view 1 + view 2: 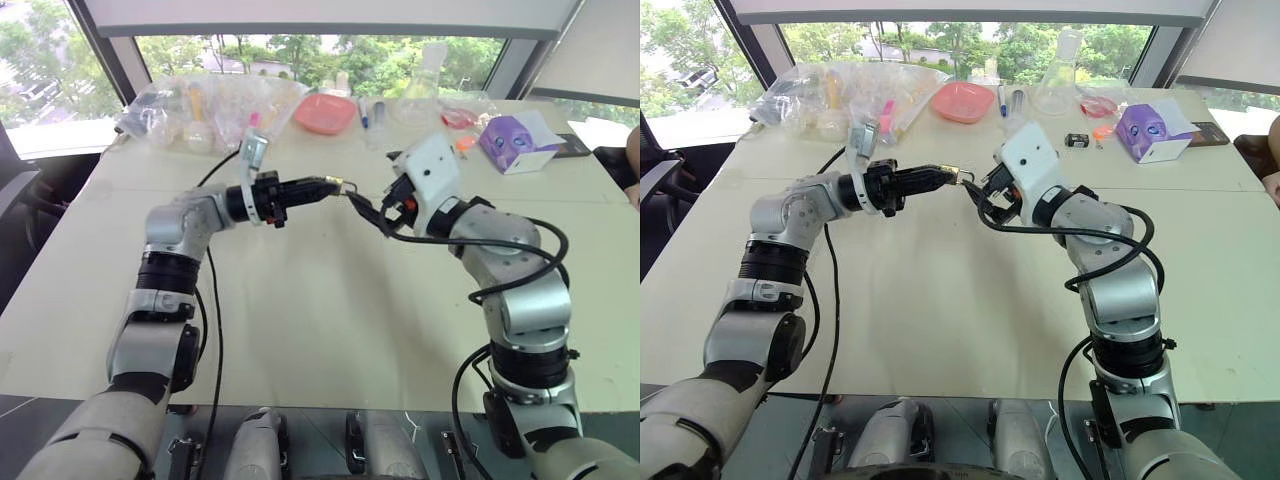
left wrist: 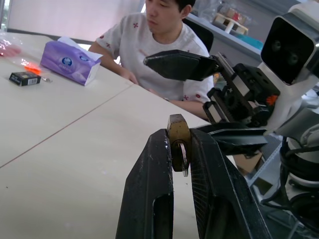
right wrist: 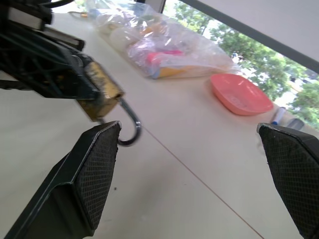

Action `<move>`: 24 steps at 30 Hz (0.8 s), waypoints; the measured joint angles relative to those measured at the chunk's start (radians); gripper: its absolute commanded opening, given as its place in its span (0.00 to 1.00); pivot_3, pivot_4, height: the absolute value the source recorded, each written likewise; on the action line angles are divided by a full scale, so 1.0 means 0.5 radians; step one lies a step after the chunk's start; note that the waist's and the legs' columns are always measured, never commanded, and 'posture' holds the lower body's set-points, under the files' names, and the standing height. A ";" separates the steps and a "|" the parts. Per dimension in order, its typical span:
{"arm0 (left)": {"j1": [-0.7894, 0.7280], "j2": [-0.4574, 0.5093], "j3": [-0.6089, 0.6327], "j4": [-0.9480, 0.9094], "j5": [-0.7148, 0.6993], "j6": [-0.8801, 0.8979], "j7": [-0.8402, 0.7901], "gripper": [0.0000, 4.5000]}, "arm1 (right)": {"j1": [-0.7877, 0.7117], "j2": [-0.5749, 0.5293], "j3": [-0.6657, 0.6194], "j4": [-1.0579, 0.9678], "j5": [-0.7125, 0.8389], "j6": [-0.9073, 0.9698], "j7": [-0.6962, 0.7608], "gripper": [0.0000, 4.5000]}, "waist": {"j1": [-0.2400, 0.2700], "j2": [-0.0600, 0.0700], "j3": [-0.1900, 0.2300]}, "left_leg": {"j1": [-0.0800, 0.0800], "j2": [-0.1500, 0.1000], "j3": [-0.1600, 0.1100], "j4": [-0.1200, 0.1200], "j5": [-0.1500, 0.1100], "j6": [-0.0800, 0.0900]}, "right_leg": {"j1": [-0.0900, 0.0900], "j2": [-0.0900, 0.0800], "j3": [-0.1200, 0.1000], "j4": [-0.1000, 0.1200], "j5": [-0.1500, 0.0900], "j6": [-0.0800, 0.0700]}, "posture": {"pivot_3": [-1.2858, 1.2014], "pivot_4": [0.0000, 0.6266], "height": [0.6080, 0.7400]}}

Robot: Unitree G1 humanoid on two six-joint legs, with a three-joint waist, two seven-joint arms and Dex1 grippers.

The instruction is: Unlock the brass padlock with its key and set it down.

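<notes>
My left gripper is held above the table's middle, shut on the brass padlock, which is pinched between its two black fingertips. The padlock is a small dull-gold block. Its silvery shackle hangs from it as a curved loop with both ends in the block. My right gripper faces it from the right with its jaws wide open and nothing between them. One of its fingers sits just beside the shackle. I cannot make out the key.
A person sits at the table's right side. On the far side of the table lie clear plastic bags, a pink dish, a glass flask, a purple tissue box and a small black box.
</notes>
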 measured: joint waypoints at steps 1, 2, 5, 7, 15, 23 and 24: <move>0.017 0.000 0.001 -0.019 -0.015 0.010 -0.001 0.00 | 0.000 -0.002 0.000 0.023 0.008 0.000 -0.015 0.99 | 0.000 0.000 0.000 | 0.000 0.000 0.000 0.000 0.000 0.000 | 0.000 0.000 0.000 0.000 0.000 0.000 | 0.52 0.24 0.95; 0.033 0.000 0.001 -0.044 -0.031 0.025 -0.001 0.00 | 0.000 -0.004 0.000 0.056 0.011 0.000 -0.028 0.99 | 0.000 0.000 0.000 | 0.000 0.000 0.000 0.000 0.000 0.000 | 0.000 0.000 0.000 0.000 0.000 0.000 | 0.52 0.24 0.95; 0.041 0.017 0.001 -0.094 -0.044 0.046 -0.002 0.00 | 0.000 -0.006 -0.004 0.120 0.032 0.005 -0.062 0.99 | 0.001 0.000 0.000 | 0.000 0.000 0.000 0.000 0.000 0.000 | 0.000 0.000 0.000 0.000 0.000 0.000 | 0.52 0.24 0.95; 0.043 0.022 0.005 -0.124 -0.051 0.050 0.002 0.00 | 0.000 -0.032 -0.001 0.134 0.051 0.006 -0.061 0.99 | 0.002 0.000 0.000 | 0.000 0.000 0.000 0.000 0.000 0.000 | 0.000 0.000 0.000 0.000 0.000 0.000 | 0.52 0.24 0.95; 0.044 0.016 0.005 -0.133 -0.067 0.039 0.037 0.00 | 0.030 -0.098 0.067 0.093 0.205 0.047 0.030 0.99 | 0.001 0.000 0.000 | 0.000 0.000 -0.001 0.000 0.000 0.000 | 0.000 0.000 0.000 0.000 0.000 0.000 | 0.52 0.24 0.95; 0.043 0.004 -0.011 -0.071 -0.057 -0.018 0.037 0.00 | 0.048 -0.197 0.071 0.046 0.242 0.087 -0.006 0.99 | 0.004 0.000 0.000 | 0.000 0.000 -0.001 0.000 0.000 0.000 | 0.000 0.000 0.000 -0.001 0.000 0.000 | 0.52 0.24 0.95; 0.043 0.004 -0.012 -0.069 -0.056 -0.018 0.037 0.00 | 0.057 -0.257 0.090 0.046 0.219 0.079 -0.010 0.99 | 0.006 0.000 0.000 | -0.001 0.000 -0.001 0.000 0.000 0.001 | 0.000 -0.001 0.000 -0.002 0.000 0.000 | 0.52 0.24 0.95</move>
